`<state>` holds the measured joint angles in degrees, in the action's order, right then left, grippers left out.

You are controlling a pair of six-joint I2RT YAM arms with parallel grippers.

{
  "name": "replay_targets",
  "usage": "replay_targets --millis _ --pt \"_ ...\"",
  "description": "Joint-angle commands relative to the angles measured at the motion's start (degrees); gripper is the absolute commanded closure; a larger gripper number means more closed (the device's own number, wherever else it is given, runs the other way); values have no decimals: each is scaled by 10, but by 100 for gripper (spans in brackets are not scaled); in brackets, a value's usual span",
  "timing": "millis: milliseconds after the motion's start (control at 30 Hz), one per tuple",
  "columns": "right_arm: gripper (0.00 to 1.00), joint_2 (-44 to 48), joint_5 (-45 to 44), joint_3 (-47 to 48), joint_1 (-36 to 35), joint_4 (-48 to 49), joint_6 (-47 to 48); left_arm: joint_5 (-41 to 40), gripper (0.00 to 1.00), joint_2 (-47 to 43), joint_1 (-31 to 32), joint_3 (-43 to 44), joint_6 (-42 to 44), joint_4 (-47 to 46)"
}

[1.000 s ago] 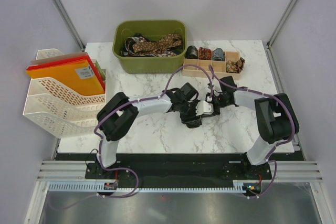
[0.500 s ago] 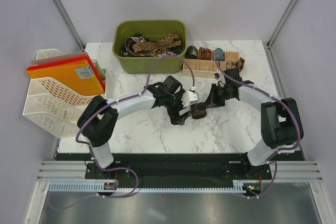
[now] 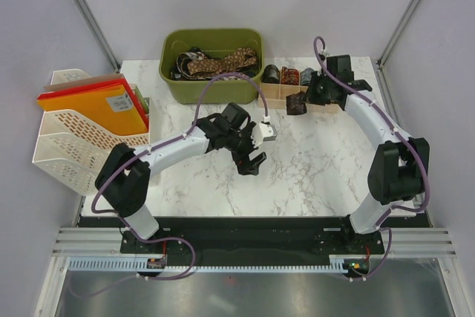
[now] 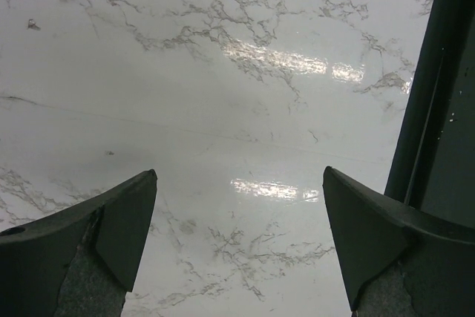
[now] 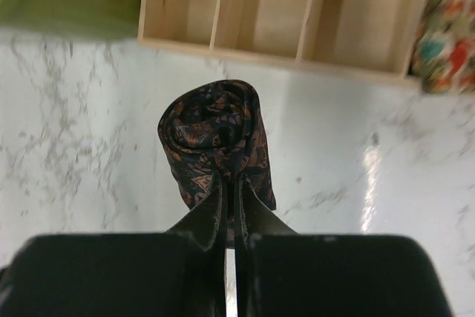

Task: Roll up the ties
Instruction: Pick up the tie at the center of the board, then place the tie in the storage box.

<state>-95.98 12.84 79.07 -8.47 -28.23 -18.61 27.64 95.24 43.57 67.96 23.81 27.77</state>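
Observation:
My right gripper is shut on a rolled dark tie with an orange-brown pattern, and holds it above the marble just in front of the wooden divider box. In the right wrist view three compartments of the box are empty. Rolled ties sit in the back compartments. Several unrolled ties lie in the green bin. My left gripper is open and empty over the bare marble mid-table; its fingertips are wide apart.
A white letter tray with orange and red folders stands at the left edge. A colourful rolled tie sits at the box's right end. A small white object hangs at the left wrist.
My right gripper has carried the rolled tie from mid-table up to the wooden box. My left gripper has let go of the roll and drawn back to the left, open.

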Motion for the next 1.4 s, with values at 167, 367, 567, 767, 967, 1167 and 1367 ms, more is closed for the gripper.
replay_targets --millis 167,367,567,767,967,1167,1367 --pt "100 -97 -204 187 1 15 60 30 0 -40 -1 -13 -32 1" --pt "100 -146 -262 215 -4 12 82 29 0 -52 -2 -29 -41 -5" --pt "100 -177 -307 237 -26 7 99 36 0 -65 -7 -42 -50 -6" --pt "100 -217 -352 269 -43 -17 109 36 0 -89 -7 -56 -58 -5" --pt "100 -233 -374 263 -50 -47 130 41 0 -109 -8 -76 -55 -5" --pt "100 -224 -389 260 -49 -73 129 51 0 -120 -8 -88 -56 -6" --pt "100 -268 -377 283 -49 -82 106 52 0 -129 -8 -98 -58 -6"
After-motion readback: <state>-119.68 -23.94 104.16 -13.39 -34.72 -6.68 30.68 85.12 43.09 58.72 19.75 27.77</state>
